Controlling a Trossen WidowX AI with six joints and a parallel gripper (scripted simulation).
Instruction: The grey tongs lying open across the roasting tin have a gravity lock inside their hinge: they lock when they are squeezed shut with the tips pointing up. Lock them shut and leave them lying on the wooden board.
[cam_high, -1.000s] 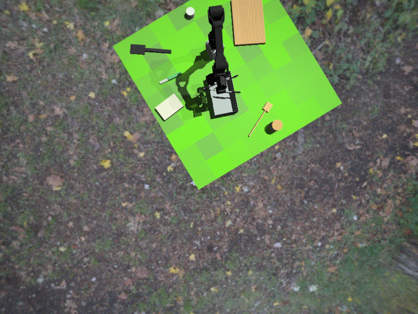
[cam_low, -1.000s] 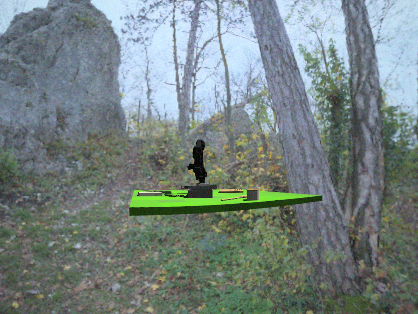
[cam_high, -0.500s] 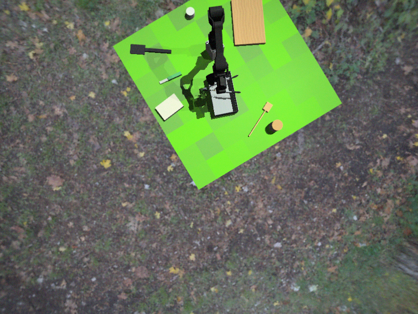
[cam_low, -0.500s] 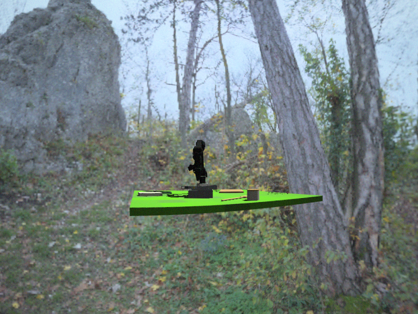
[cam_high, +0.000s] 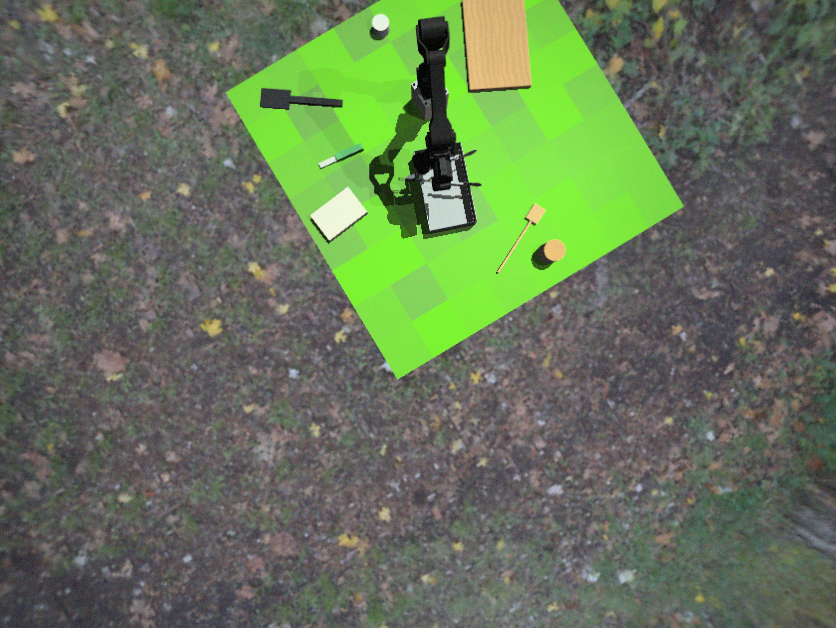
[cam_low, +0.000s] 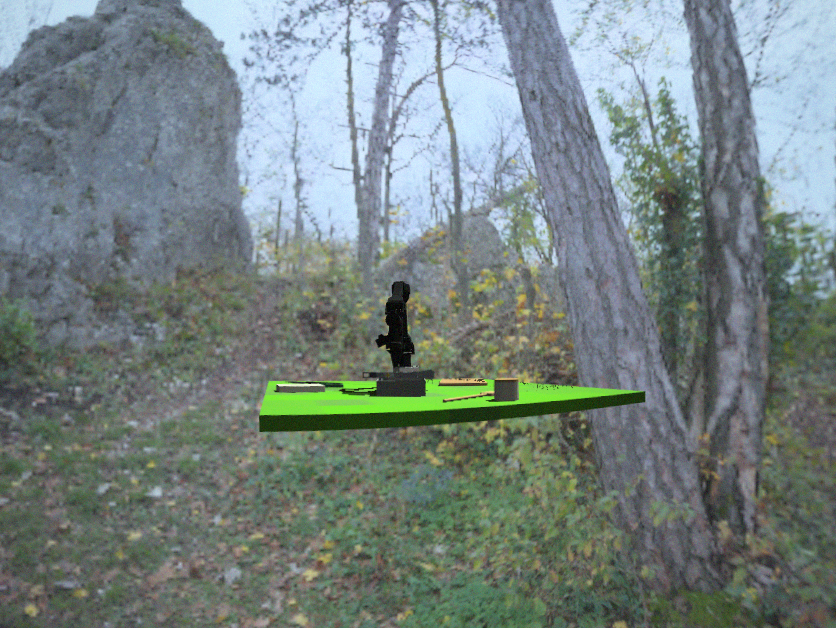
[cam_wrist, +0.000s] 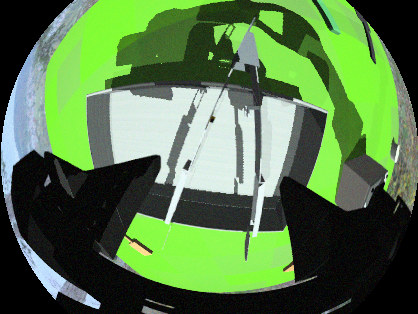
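Grey tongs (cam_high: 473, 183) (cam_wrist: 258, 145) lie open between the spread, unloaded fingers (cam_high: 440, 181); reaching is likely underway; next, descend and straddle both arms.

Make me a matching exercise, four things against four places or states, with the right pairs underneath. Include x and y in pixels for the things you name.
Things
1. Grey tongs (cam_high: 471, 183) (cam_low: 423, 374) (cam_wrist: 246, 52)
2. Gripper (cam_high: 433, 173) (cam_low: 403, 361) (cam_wrist: 221, 168)
3. Cream block (cam_high: 339, 214) (cam_low: 300, 388)
4. Wooden board (cam_high: 498, 47) (cam_low: 462, 382) (cam_wrist: 289, 268)

Places or states
A. Pale, near a green-and-white stick (cam_high: 341, 156) (cam_wrist: 327, 17)
B. Lying open across the roasting tin (cam_high: 450, 228) (cam_low: 400, 388) (cam_wrist: 215, 205)
C. Wood-grained, running out of the top view's upper edge
D. Open, nothing between its fingers

Right pairs: 1-B, 2-D, 3-A, 4-C
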